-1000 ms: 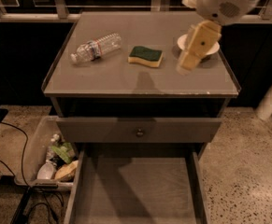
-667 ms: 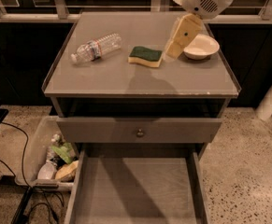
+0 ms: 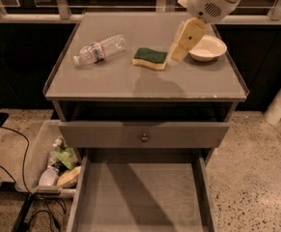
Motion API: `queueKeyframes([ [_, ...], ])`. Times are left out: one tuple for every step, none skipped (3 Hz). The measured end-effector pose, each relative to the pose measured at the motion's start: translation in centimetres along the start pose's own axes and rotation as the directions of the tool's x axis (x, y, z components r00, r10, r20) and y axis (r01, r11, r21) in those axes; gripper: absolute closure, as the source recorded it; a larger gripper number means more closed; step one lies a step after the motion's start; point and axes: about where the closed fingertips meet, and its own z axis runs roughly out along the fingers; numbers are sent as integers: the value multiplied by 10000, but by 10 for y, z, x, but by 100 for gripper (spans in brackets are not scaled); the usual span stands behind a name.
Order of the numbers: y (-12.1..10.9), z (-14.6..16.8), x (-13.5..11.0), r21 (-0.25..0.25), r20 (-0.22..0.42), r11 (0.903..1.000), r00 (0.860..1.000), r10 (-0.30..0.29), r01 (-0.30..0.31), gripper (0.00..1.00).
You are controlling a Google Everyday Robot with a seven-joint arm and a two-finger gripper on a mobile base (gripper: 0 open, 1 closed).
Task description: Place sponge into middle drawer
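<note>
The sponge (image 3: 151, 58), yellow with a dark green top, lies flat on the cabinet top (image 3: 130, 83), right of centre. My gripper (image 3: 179, 51) hangs from the white arm (image 3: 211, 1) at the upper right, its tip just right of the sponge and left of the bowl, well above the surface. It holds nothing that I can see. The middle drawer (image 3: 140, 197) is pulled out wide at the bottom of the view, and its flat grey floor is bare.
A white bowl (image 3: 207, 48) stands on the cabinet top right of the gripper. A plastic water bottle (image 3: 99, 49) lies on its side at the left. A drawer front with a round knob (image 3: 143, 137) juts out above the open drawer. A bin of rubbish (image 3: 58, 166) stands on the floor at the left.
My gripper has moved left, from over the bowl to beside the right end of the sponge. The sponge, bottle and bowl have not moved.
</note>
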Motion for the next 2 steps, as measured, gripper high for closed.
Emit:
queueKeyframes([
  [-15, 25, 10, 9, 379, 9999, 9992, 101, -101, 0],
  [-29, 62, 22, -320, 668, 9992, 9975, 242, -221, 0],
])
